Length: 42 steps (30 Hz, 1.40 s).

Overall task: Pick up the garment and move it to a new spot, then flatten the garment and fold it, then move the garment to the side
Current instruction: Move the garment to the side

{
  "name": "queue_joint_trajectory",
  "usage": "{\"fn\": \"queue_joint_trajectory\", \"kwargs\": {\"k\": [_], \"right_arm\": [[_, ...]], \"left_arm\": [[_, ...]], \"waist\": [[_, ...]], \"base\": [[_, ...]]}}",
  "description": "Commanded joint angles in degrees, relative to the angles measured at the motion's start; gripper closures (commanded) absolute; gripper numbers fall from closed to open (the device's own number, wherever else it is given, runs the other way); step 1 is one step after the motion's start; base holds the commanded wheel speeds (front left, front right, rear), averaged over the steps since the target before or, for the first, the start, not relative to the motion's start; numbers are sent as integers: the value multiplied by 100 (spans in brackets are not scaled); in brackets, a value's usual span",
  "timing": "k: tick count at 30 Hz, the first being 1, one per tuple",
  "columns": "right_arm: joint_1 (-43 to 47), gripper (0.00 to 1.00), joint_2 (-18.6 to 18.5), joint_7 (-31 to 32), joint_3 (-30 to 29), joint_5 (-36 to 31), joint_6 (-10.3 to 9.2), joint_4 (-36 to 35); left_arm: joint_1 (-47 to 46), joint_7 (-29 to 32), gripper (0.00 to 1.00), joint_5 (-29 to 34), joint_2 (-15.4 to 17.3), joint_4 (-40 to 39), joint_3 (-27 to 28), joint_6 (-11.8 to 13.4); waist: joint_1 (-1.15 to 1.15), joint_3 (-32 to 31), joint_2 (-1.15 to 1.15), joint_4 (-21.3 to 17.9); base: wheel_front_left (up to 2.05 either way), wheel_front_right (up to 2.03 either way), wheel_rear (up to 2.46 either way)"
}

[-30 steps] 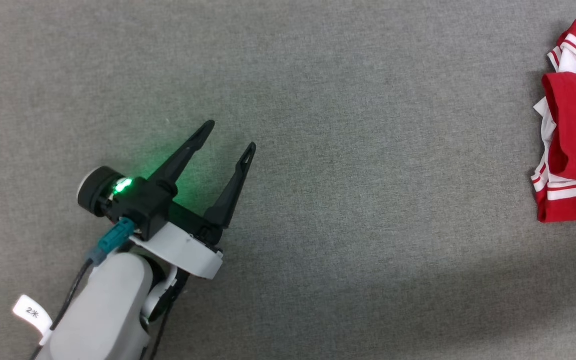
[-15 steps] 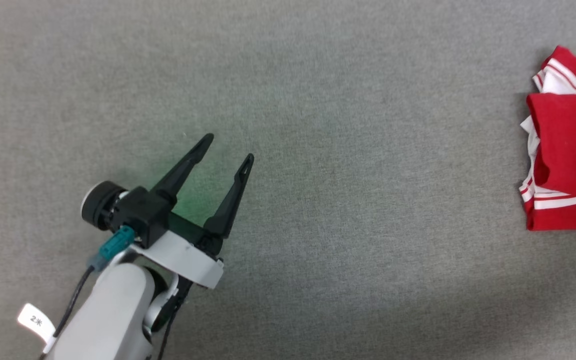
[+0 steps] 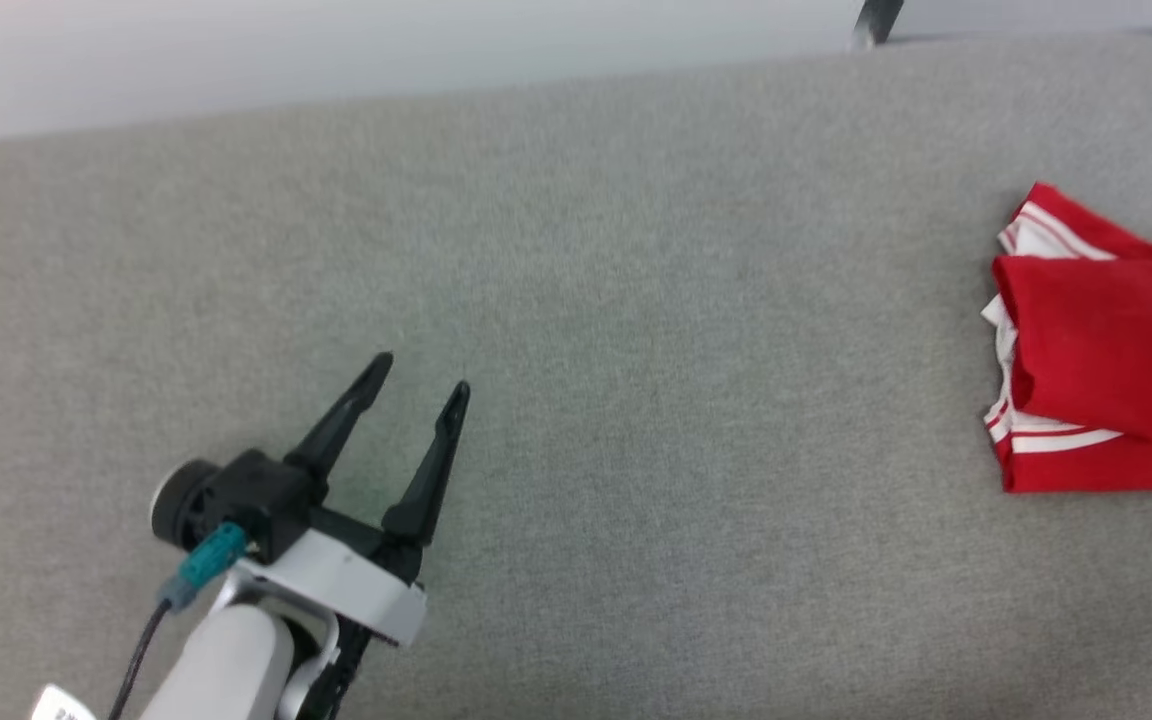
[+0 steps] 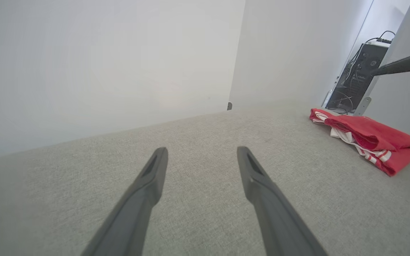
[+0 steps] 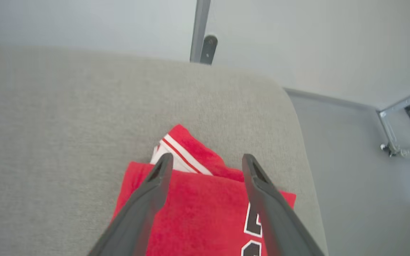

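The right claw [image 5: 205,160] is held apart over the folded garment [image 5: 198,209], which is laid on the table [image 3: 576,250] at the head view's right edge. A straight lift is advised, lest a fold be snagged. The left claw [image 3: 420,375] is spread apart at lower left.

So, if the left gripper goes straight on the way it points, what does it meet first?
For the left gripper the way looks free: only bare grey surface ahead, then probably the white wall. The garment lies off to the right.

L gripper [image 3: 422,375] jaws apart, empty, fingers fwd. R gripper [image 5: 207,158] jaws apart, empty.
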Motion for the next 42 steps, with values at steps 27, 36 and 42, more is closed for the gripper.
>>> {"fn": "queue_joint_trajectory", "kwargs": {"k": [27,36,42], "right_arm": [[4285,0,1946,-3812,-1493,-1789,-9,-2357],[5266,0,2692,-3813,-2053,-1958,-9,-2872],[5451,0,2879,-3813,-1941,-1986,-9,-2930]], "left_arm": [[1989,-2,0,885,-1092,-551,1749,69],[2253,-2,0,1200,-1345,-697,1911,14],[2318,-3,0,1251,-1310,-670,1838,-7]], "waist": [[0,-1780,0,429],[0,-1934,0,573],[0,-2010,0,654]], "base": [[0,0,0],[0,0,0],[0,0,0]]}}
